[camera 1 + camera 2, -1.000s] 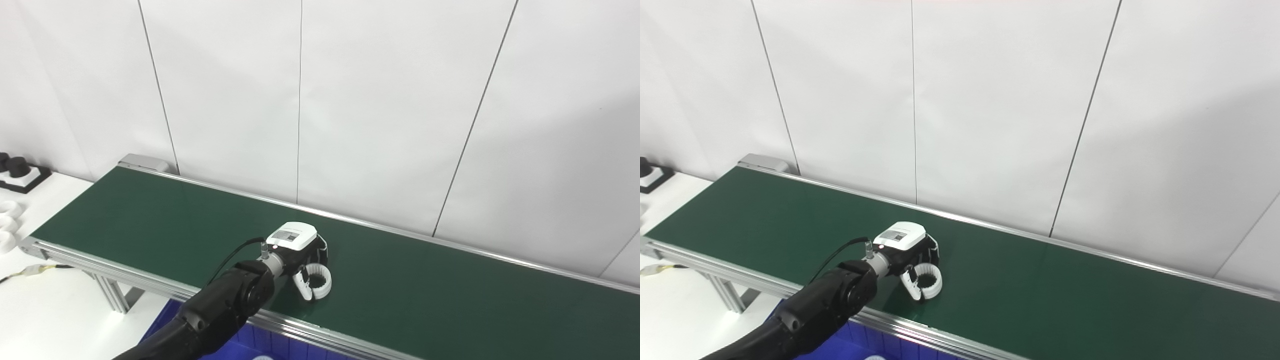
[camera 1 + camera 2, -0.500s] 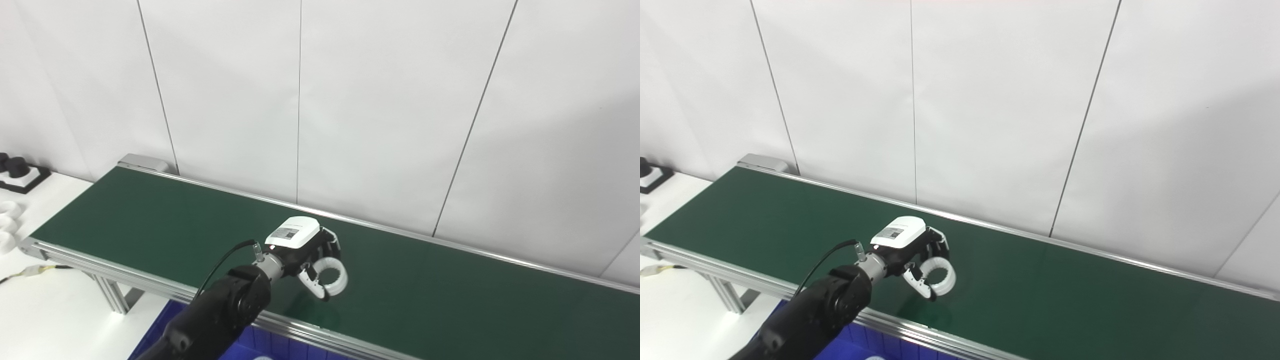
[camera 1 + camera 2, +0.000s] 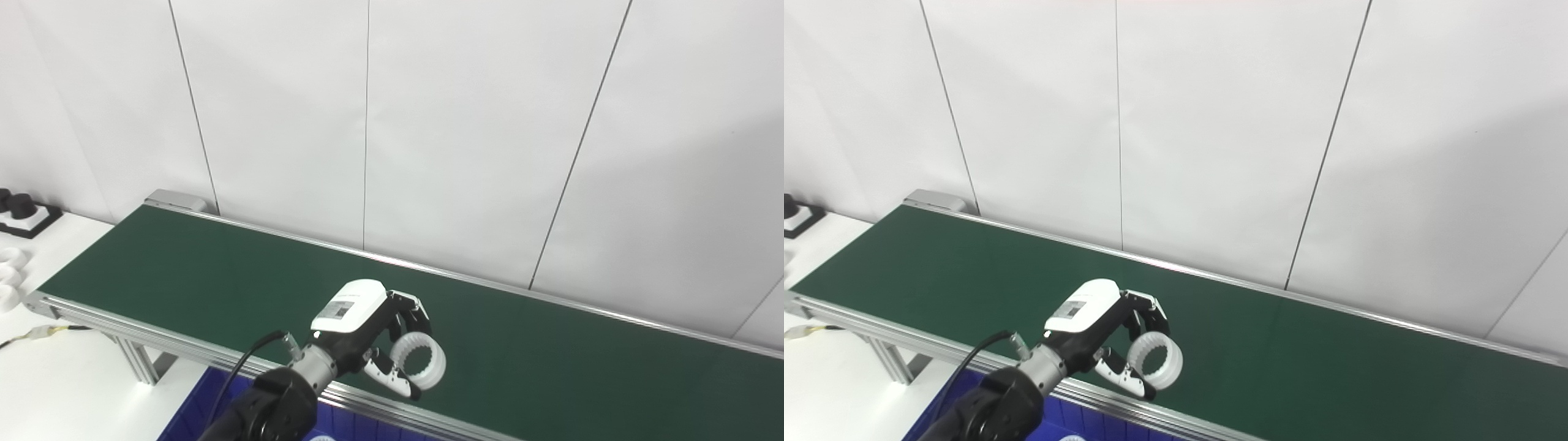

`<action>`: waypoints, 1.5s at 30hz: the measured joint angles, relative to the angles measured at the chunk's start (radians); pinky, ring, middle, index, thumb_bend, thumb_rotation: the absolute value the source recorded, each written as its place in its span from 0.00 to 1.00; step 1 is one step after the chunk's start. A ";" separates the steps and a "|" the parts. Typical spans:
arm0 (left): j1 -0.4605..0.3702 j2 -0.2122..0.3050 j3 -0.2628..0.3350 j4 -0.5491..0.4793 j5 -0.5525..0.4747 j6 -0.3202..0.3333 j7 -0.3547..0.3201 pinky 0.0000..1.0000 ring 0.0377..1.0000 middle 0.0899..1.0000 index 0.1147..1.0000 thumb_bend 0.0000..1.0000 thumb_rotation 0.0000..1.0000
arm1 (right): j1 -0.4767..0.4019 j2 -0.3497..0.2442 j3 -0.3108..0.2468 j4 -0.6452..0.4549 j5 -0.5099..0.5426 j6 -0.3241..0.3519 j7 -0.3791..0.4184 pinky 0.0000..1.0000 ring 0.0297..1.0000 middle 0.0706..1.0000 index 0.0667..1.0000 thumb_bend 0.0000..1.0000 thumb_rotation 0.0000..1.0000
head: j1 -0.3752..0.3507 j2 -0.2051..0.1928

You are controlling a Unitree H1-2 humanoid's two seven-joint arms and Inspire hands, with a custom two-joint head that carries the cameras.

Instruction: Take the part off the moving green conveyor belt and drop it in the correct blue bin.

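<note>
White wall panels stand behind the long green conveyor belt (image 3: 184, 269), which runs from the upper left down toward the right. Off its left end, on the pale table (image 3: 55, 380), I can make out a few small black and white pieces, too small to identify.

My left hand (image 3: 373, 334) is over the near side of the belt, close to the metal rail (image 3: 184, 343). Its fingers (image 3: 407, 306) are curled over the top of the white toothed ring (image 3: 418, 361), the part I am after, and the thumb (image 3: 392, 380) presses against its lower edge, so the ring is pinched between them. It stands tilted, its open centre facing the cameras, and looks clear of the belt surface, though I cannot be sure how far.

My right hand is out of sight in both views.

By my reckoning, the pick is done: the part is in my grasp and off the belt. What is left is the carry and the drop. A blue bin (image 3: 190, 410) shows just below the near rail, under my forearm, with something white barely visible inside at the frame's bottom edge. Whether that is the correct bin I cannot tell from here.
</note>
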 measured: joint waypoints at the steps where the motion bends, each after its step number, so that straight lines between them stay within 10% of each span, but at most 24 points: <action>1: 0.015 -0.010 0.007 -0.018 0.005 0.001 0.000 0.53 0.43 0.42 0.43 0.50 0.00 | 0.003 -0.003 -0.002 -0.013 0.004 0.005 0.002 0.70 0.77 0.81 0.91 0.49 0.79 | -0.003 0.021; 9: 0.116 -0.045 0.025 -0.138 0.043 0.028 -0.049 0.50 0.43 0.43 0.43 0.50 0.00 | 0.029 -0.014 -0.022 -0.137 0.040 0.098 0.014 0.71 0.77 0.81 0.90 0.52 0.70 | -0.022 0.187; 15: 0.176 -0.086 0.043 -0.166 0.036 0.043 -0.065 0.47 0.44 0.44 0.42 0.50 0.00 | 0.028 -0.014 -0.041 -0.162 0.068 0.154 0.016 0.70 0.75 0.79 0.89 0.54 0.71 | -0.011 0.224; 32: 0.277 -0.092 0.098 0.011 -0.039 -0.008 -0.002 0.39 0.42 0.46 0.42 0.50 0.00 | 0.028 -0.015 -0.049 -0.180 0.081 0.170 0.019 0.70 0.75 0.79 0.89 0.55 0.70 | -0.011 0.221; 45: 0.300 -0.068 0.084 0.193 -0.027 -0.047 0.079 0.51 0.44 0.45 0.42 0.50 0.00 | 0.028 -0.015 -0.049 -0.180 0.077 0.170 0.019 0.70 0.75 0.79 0.88 0.56 0.70 | -0.018 0.216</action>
